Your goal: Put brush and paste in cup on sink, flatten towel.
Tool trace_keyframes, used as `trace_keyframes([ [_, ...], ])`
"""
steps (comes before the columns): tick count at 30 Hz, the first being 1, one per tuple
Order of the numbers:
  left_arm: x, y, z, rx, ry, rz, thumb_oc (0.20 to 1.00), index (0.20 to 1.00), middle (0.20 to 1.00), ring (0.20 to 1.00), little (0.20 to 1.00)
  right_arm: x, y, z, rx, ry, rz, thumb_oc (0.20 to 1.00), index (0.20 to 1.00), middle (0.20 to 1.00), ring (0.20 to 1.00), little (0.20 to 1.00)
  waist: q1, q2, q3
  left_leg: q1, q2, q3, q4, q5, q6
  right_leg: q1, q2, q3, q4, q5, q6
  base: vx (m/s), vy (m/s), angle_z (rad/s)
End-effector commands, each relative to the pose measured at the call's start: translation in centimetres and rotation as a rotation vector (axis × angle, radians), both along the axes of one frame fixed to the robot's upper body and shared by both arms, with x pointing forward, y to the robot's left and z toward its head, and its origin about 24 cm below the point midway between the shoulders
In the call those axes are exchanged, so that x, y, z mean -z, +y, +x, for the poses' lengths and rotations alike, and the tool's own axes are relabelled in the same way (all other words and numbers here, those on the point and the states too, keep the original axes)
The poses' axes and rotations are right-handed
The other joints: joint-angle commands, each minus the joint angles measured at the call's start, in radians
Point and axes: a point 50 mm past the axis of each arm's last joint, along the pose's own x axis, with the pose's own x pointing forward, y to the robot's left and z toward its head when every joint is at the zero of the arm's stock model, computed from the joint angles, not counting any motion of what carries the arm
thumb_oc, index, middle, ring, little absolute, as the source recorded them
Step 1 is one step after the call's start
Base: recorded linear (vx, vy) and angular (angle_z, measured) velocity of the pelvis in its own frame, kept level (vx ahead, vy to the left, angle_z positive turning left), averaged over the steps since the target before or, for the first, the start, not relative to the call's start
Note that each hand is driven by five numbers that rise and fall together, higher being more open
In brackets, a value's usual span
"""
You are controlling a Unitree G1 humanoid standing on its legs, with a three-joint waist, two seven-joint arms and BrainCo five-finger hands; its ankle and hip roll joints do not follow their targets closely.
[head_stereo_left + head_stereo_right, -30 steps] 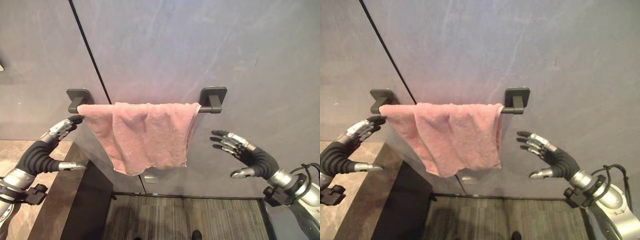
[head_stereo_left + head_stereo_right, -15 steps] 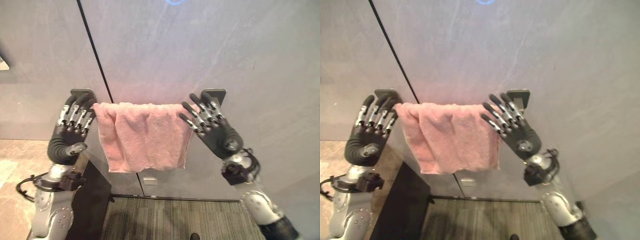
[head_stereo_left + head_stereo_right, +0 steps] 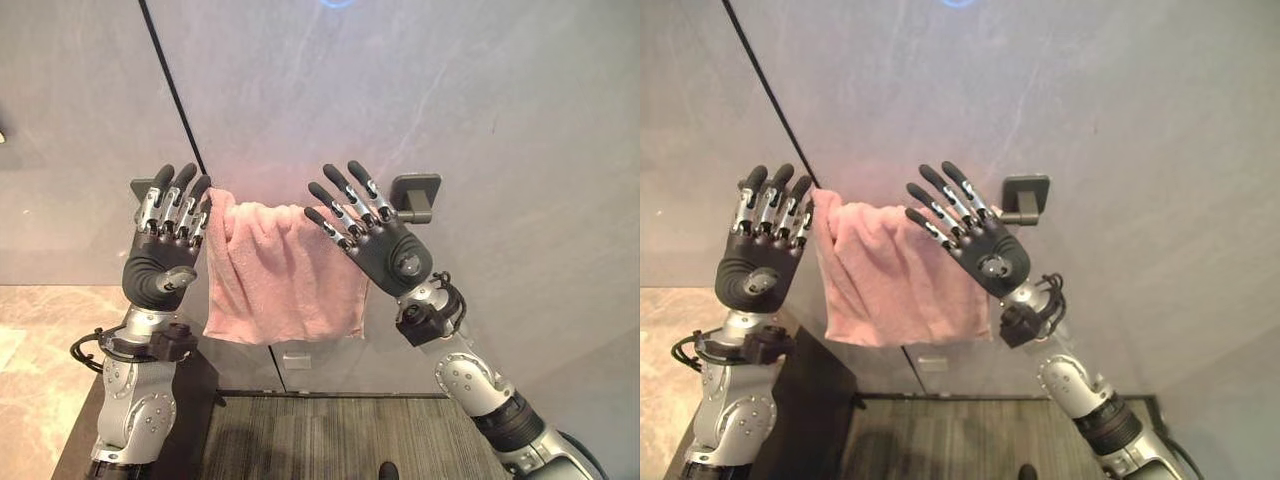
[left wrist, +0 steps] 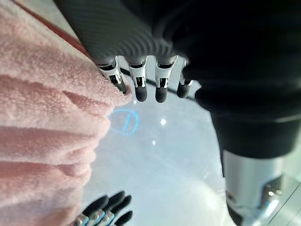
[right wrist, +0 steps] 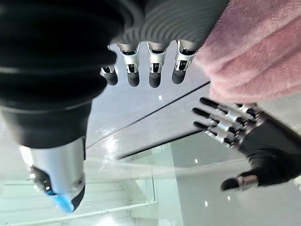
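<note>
While both hands are raised with straight, spread fingers, one pink towel (image 3: 283, 270) hangs bunched on the wall-mounted towel bar (image 3: 415, 196) between them. The left hand (image 3: 165, 245) sits just beside its left edge (fingertips touching the cloth), and the right hand (image 3: 375, 240) overlaps its right part, holding nothing.

Towel (image 3: 283, 272), frame centre: pink terry cloth, nubbly and matt. Rail bracket (image 3: 417, 196), right of centre: dark, matt finish. Wall panels (image 3: 480, 110): smooth grey with a faint sheen; floor (image 3: 330, 440), bottom centre: grey ribbed carpet.
</note>
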Motion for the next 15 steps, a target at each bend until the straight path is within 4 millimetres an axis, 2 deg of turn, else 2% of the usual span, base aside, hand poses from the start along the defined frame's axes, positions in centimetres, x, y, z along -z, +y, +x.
trace_keyframes([
  [1,-3.1,1.0,-1.0,-0.06,-0.16,0.116,1.0,1.0,1.0,1.0,1.0,-3.1,0.7,-0.3,-0.014,-0.137,0.076,1.0,1.0,1.0,1.0,1.0,0.007,-0.057,0.002,0.046,0.058,0.021,0.003,-0.035,-0.01,-0.02,-0.114,-0.024,0.002,0.068,0.055,0.02,-0.002,-0.05],
  [6,-2.5,3.7,-2.3,-0.21,-0.097,0.224,1.0,1.0,1.0,1.0,1.0,-2.5,0.0,-0.1,0.018,-0.109,0.064,1.0,1.0,1.0,1.0,1.0,0.024,-0.048,0.001,0.051,0.059,0.016,0.003,-0.036,-0.01,-0.01,-0.114,-0.033,0.002,0.063,0.053,0.0,0.0,0.0],
  [12,-1.7,5.8,-3.3,-0.351,-0.019,0.301,1.0,1.0,1.0,1.0,1.0,-2.1,-0.6,0.0,0.053,-0.101,0.045,1.0,1.0,1.0,1.0,1.0,0.045,-0.042,0.008,0.049,0.056,0.003,0.003,-0.032,-0.009,0.003,-0.114,-0.049,0.002,0.06,0.05,0.0,-0.001,0.01],
  [15,-2.0,6.5,-3.9,-0.41,-0.019,0.351,1.0,1.0,1.0,1.0,1.0,-2.2,-0.9,0.0,0.077,-0.112,0.032,1.0,1.0,1.0,1.0,1.0,0.055,-0.041,0.011,0.044,0.056,-0.004,0.003,-0.03,-0.01,0.009,-0.116,-0.058,0.002,0.058,0.049,0.0,-0.004,0.12],
])
